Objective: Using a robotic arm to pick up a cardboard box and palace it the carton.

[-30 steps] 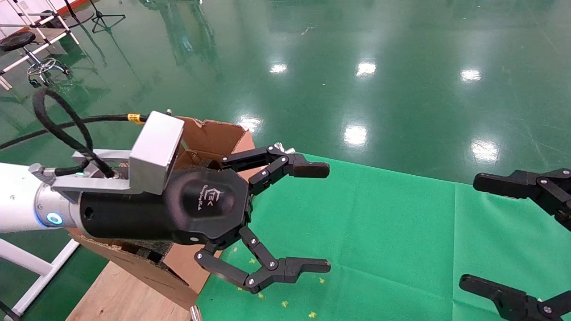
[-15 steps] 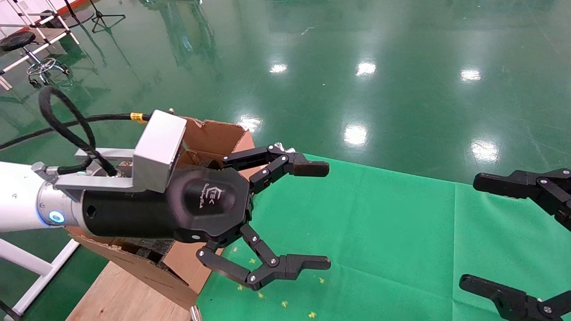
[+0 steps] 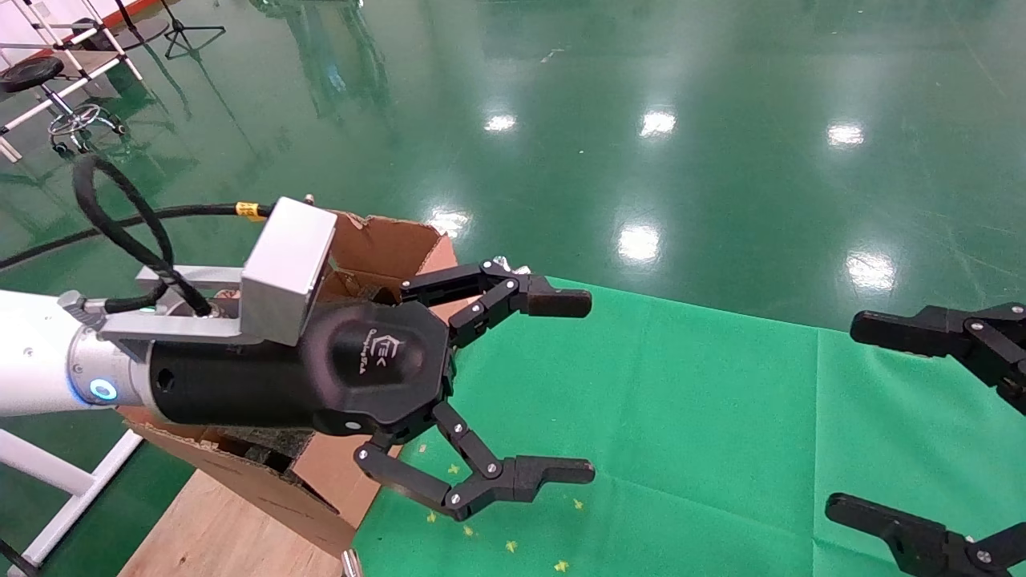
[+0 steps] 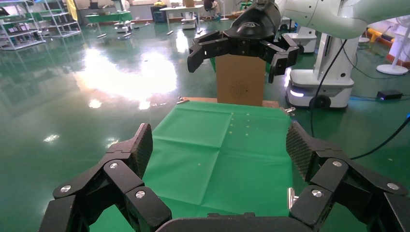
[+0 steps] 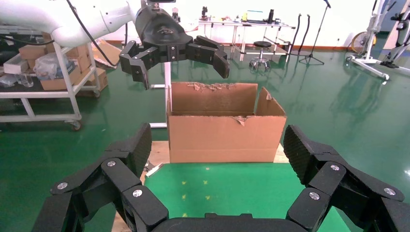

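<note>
My left gripper (image 3: 553, 389) is open and empty, held above the left end of the green cloth (image 3: 689, 417); its white arm reaches in from the left. The carton (image 3: 385, 240), large and brown with torn flaps, stands behind that arm; the right wrist view shows it whole (image 5: 225, 130) with the left gripper (image 5: 183, 75) above it. My right gripper (image 3: 842, 417) is open and empty at the right edge. The cardboard box (image 4: 240, 86), brown with a round mark on its face, stands upright past the cloth's far end, behind the right gripper (image 4: 235, 67).
The cloth lies on a wooden table (image 3: 216, 529); small yellow marks dot it near the carton. Shiny green floor (image 3: 641, 120) surrounds the table. A stool and white racks (image 3: 48, 88) stand at the far left. Another robot base (image 4: 319, 92) stands past the table end.
My left arm has barely moved. Both grippers stay open. The right arm has not moved.
</note>
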Controlling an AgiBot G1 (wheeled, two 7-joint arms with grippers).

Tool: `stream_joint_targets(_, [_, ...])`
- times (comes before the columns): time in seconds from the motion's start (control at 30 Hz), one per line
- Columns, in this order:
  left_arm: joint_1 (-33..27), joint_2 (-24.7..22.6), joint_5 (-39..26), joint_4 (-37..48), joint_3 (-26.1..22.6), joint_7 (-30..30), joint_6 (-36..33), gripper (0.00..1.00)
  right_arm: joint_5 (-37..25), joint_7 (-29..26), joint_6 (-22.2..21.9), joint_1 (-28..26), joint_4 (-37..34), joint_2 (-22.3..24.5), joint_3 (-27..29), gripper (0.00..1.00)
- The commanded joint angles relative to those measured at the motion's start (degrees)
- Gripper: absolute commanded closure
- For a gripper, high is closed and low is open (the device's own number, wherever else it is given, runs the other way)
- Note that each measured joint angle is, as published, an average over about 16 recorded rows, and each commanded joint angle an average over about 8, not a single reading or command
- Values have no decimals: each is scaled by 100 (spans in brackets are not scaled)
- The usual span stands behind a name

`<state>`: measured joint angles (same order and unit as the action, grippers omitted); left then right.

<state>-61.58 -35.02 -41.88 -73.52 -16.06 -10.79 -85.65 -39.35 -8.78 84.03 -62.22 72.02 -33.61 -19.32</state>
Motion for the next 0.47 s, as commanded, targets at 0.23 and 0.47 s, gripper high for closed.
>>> stream_joint_targets(0.23, [-2,-1,-3,3,-4,-1,2,0,0,0,0,0,0,0,0,0])
stream_joint_targets(0.47, [-5,-1,-4,6,-5,-1,2,0,0,0,0,0,0,0,0,0])
